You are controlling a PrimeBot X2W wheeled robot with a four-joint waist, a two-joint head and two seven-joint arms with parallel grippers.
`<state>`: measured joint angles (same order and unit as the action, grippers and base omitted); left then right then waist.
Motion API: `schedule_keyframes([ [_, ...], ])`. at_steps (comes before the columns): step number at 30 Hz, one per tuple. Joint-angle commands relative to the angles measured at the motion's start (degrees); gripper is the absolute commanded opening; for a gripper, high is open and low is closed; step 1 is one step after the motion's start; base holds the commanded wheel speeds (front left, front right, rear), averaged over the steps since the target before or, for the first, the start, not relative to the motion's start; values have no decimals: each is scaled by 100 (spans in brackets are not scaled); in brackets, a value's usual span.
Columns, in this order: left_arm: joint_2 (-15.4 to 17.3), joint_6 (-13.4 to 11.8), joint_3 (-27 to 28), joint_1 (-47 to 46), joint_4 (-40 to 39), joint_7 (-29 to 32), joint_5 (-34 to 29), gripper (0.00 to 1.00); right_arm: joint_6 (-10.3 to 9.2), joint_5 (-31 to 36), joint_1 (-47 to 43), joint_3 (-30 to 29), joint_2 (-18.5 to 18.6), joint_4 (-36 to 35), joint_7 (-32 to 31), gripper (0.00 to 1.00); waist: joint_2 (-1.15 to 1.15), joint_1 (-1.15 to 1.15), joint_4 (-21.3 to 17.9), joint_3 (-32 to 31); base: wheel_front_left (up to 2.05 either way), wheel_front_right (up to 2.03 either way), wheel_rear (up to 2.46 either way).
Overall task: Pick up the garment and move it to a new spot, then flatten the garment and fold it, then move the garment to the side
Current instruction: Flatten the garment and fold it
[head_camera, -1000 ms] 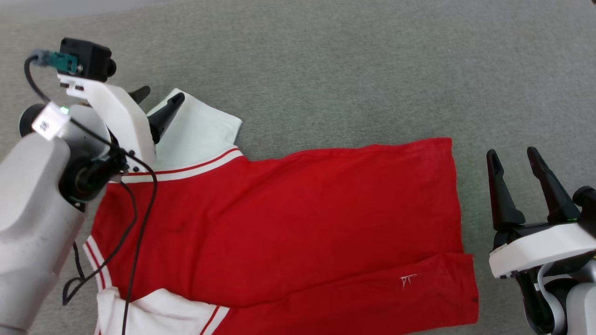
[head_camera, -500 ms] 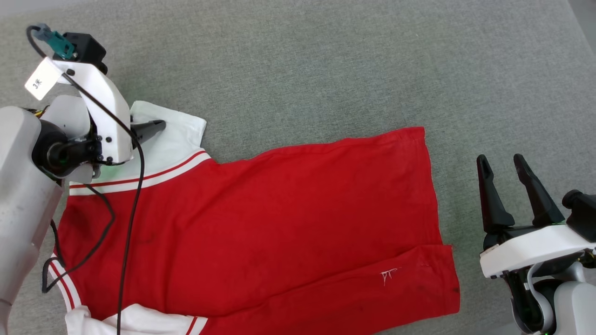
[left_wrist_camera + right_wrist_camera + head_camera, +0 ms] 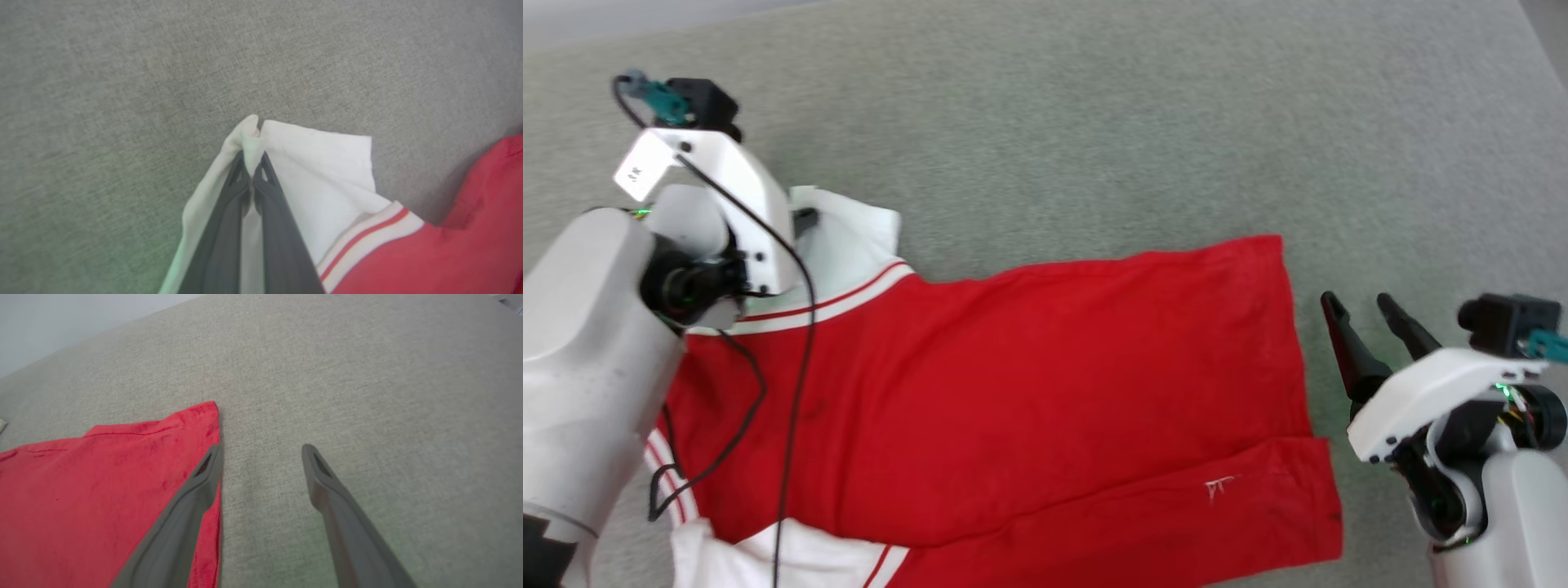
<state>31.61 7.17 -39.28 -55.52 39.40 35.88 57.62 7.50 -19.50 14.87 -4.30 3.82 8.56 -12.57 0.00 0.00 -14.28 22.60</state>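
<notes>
While the sleeve is pinched: your left claw (image 3: 252, 160) is closed flat on a small fold at the outer edge of the white sleeve (image 3: 322, 163). The bite looks thin, so move slowly and watch for slip.
Garment: the red garment (image 3: 1029, 384) lies spread on the grey counter (image 3: 1094, 106), sleeves toward the left edge and hem toward the right edge.
Step, as read: flattening. Draw the sleeve toward the far-left corner, staying low, until the wrinkle by the striped trim (image 3: 367, 228) pulls out.
Left arm pose: the forearm reaches over the garment's shoulder, with the wrist tipped down and the fingers low on the cloth.
Right claw (image 3: 1356, 300): wide open and empty, just beside the hem's far corner. Contact with the red edge cannot be judged.
Right arm pose: the wrist is angled toward the hem. You could pin that corner for counter-tension.
</notes>
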Motion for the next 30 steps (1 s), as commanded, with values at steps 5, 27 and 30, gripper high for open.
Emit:
schedule_keyframes([
  [5,-221,27,-51,-118,-180,-533,-95,0,-4,-234,603,175,381,585,-855,100,0,0,528,-254,0,0,0],
  [27,-182,35,-371,82,-898,-1320,52,0,-3,-652,1701,989,1060,1863,-3291,0,0,0,1236,-174,0,0,0],
  [30,-124,35,-319,203,-891,-1563,32,0,-3,-568,1762,842,1181,1579,-3038,0,0,0,1264,-331,0,0,0],
])
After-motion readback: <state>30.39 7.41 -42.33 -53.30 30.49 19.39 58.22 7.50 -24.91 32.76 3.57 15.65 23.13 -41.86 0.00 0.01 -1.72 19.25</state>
